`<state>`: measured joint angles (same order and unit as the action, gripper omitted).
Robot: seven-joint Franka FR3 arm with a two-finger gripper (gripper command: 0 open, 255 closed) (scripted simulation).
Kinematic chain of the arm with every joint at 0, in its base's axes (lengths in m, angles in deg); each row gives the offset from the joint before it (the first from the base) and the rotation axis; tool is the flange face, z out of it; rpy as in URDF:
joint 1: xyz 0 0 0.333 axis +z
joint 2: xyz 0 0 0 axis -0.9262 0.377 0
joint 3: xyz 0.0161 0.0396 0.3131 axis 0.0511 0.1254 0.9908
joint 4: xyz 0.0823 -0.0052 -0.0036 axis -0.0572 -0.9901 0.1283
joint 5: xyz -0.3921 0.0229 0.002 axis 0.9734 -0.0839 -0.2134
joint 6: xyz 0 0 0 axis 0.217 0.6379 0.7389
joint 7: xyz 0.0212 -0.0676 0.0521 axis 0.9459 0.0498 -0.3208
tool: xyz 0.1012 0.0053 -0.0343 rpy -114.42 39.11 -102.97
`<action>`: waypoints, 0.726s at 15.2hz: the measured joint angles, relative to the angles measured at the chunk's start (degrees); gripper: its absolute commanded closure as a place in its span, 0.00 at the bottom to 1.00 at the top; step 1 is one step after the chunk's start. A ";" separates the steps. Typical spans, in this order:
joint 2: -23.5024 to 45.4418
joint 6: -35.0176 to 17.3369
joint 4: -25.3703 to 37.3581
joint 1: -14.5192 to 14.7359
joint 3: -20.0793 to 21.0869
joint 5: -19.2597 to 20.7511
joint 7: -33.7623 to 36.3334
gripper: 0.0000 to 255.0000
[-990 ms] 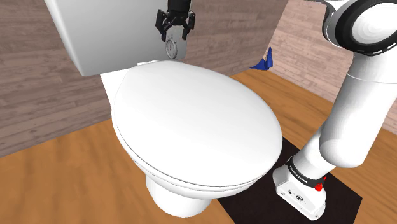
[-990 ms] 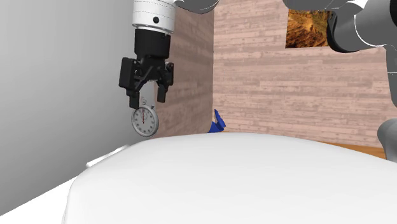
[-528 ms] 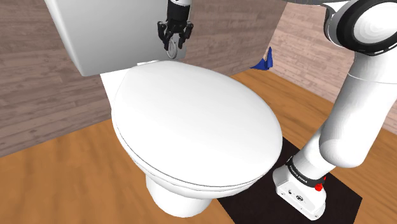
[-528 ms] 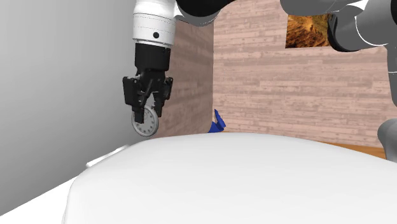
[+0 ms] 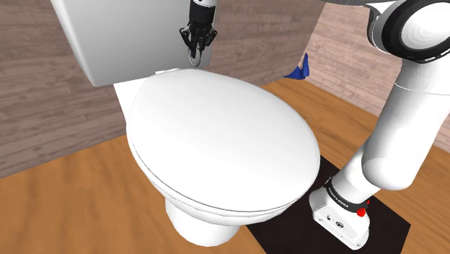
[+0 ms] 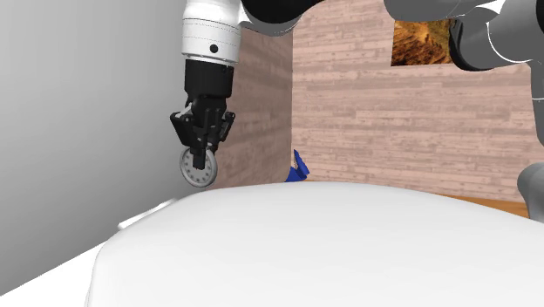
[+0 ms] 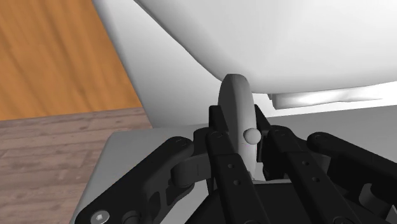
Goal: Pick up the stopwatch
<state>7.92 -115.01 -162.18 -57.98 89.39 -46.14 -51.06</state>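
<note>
Now the tool (image 6: 203, 155), wide open a second ago, has narrowed to clasp the stopwatch (image 6: 198, 169) beside the cistern (image 6: 78, 131), behind the toilet lid (image 6: 349, 244). The grasp looks made; only the lift remains.

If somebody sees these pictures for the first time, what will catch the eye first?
The big white toilet lid, closed, takes the middle of the shoulder view. Above its back edge, beside the grey tank, the black gripper clasps a round stopwatch with a white dial.
</note>
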 measured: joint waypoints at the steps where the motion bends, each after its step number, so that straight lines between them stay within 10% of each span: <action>1: 0.07 0.02 0.10 -0.01 -0.01 0.01 -0.04 1.00; 11: 2.04 7.80 9.77 0.90 0.09 0.48 -0.60 1.00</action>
<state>9.96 -107.20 -152.42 -57.08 89.48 -45.66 -51.66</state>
